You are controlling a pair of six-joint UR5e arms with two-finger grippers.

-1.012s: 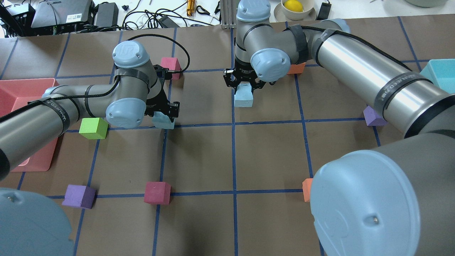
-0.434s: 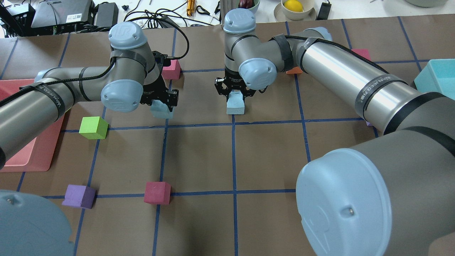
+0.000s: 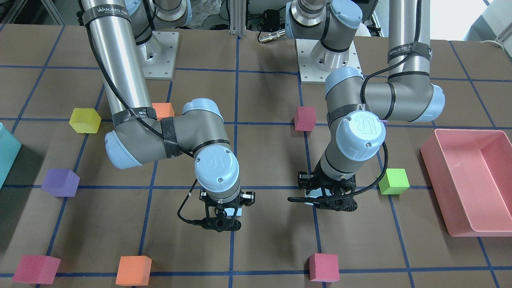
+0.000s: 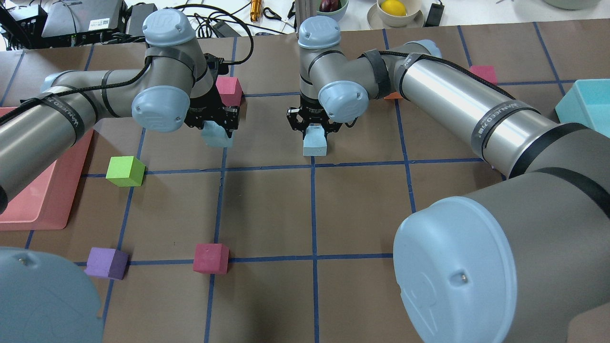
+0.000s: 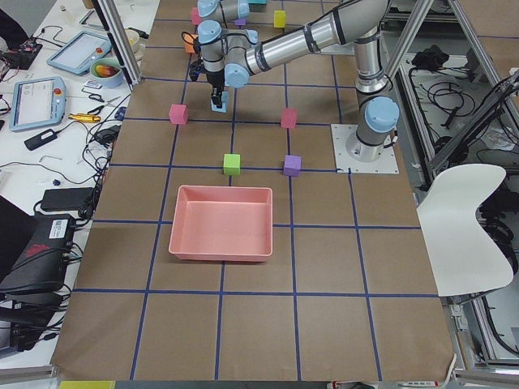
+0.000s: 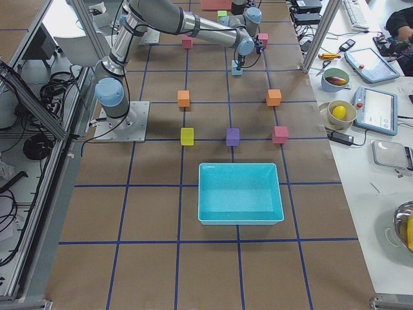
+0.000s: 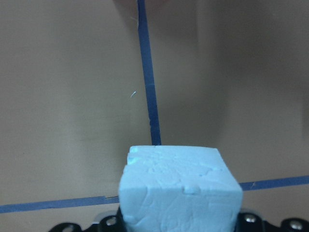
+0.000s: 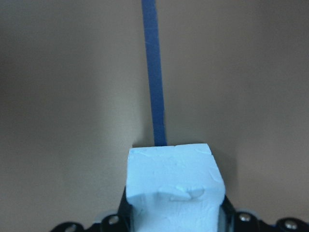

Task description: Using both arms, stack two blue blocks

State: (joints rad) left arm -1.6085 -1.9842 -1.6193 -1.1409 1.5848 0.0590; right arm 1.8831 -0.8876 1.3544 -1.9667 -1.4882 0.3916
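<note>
Two pale blue blocks are each held in a gripper. My left gripper (image 4: 217,123) is shut on one blue block (image 4: 217,136), which fills the bottom of the left wrist view (image 7: 178,188) over a tape crossing. My right gripper (image 4: 314,125) is shut on the other blue block (image 4: 315,144), seen close in the right wrist view (image 8: 174,183) over a blue tape line. The two blocks are about one grid square apart, side by side. In the front view the left gripper (image 3: 326,200) and right gripper (image 3: 221,219) point down and mostly hide the blocks. The left block is held clear of the table; I cannot tell whether the right block touches it.
A pink cube (image 4: 228,90) sits just behind the left gripper. A green cube (image 4: 125,170) and a pink tray (image 4: 43,205) are at the left. A purple cube (image 4: 106,263) and a magenta cube (image 4: 210,258) are nearer. A teal bin (image 4: 588,102) is at the right.
The left gripper has carried its blue block away from the robot, off the tape line. The right gripper has moved its blue block a little to the left, toward the other.
</note>
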